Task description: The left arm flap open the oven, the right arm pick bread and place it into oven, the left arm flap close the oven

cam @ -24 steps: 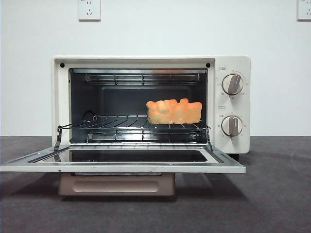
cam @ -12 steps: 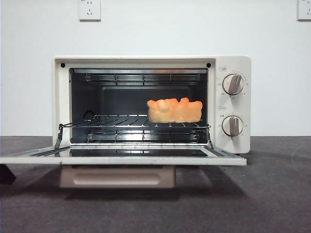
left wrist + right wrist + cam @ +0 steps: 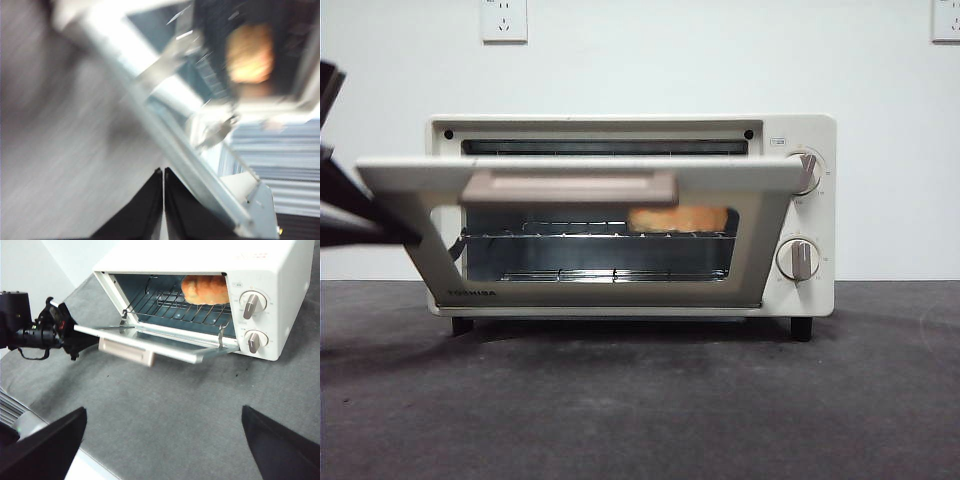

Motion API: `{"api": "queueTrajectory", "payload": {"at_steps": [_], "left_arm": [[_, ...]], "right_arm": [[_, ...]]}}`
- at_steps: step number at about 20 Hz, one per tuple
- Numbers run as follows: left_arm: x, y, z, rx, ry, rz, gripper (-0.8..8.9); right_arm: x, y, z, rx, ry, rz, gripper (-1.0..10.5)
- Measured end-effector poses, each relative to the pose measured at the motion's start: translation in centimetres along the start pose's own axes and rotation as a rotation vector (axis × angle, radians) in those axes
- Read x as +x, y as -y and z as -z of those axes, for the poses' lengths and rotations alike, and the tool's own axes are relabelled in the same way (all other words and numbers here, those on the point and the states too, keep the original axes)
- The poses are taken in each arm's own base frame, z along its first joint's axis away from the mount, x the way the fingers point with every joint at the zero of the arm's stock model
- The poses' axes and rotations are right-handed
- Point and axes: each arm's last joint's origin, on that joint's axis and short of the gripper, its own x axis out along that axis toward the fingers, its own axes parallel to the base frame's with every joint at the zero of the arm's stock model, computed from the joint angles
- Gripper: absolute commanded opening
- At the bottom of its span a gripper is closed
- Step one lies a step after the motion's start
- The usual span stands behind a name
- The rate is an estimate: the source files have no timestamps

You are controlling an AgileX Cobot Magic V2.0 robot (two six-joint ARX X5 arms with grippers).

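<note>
The cream-white oven [image 3: 810,290] stands in the middle of the table with its glass door [image 3: 590,290] swung halfway up, the beige handle [image 3: 568,187] leading. Inside, the bread [image 3: 678,218] lies on the wire rack at the right and also shows in both wrist views, bread [image 3: 249,54] and bread [image 3: 205,289]. My left gripper [image 3: 405,238] comes in from the left and presses against the door's left edge. Its jaws [image 3: 163,172] are shut with nothing between them. My right gripper [image 3: 163,412] hangs open, high and well back from the oven [image 3: 210,252].
Two beige knobs [image 3: 800,258] sit on the oven's right panel. Wall sockets [image 3: 503,20] are mounted high on the white wall behind. Dark grey matting [image 3: 650,400] covers the table, and its near-left edge [image 3: 100,460] shows in the right wrist view.
The door has swung up from lying flat to about half closed. The left gripper has come in from the left and risen with the door's edge. The bread has not moved.
</note>
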Motion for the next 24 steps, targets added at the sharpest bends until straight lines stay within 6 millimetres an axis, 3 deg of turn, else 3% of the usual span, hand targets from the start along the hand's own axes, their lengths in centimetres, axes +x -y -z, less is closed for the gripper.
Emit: {"api": "queueTrajectory", "payload": {"at_steps": [12,19,24], "left_arm": [[-0.3,5.0,-3.9,0.034,0.174,0.124,0.10],[-1.2,6.7,-3.5,0.120,0.123,0.197,0.11],[-3.1,8.7,-2.0,0.234,0.125,0.224,0.11]], "right_arm": [[0.0,0.0,0.0,0.000,0.004,0.001,4.9],[0.0,0.0,0.0,0.000,0.004,0.001,4.9],[0.0,0.0,0.0,0.000,0.004,0.001,4.9]]}}
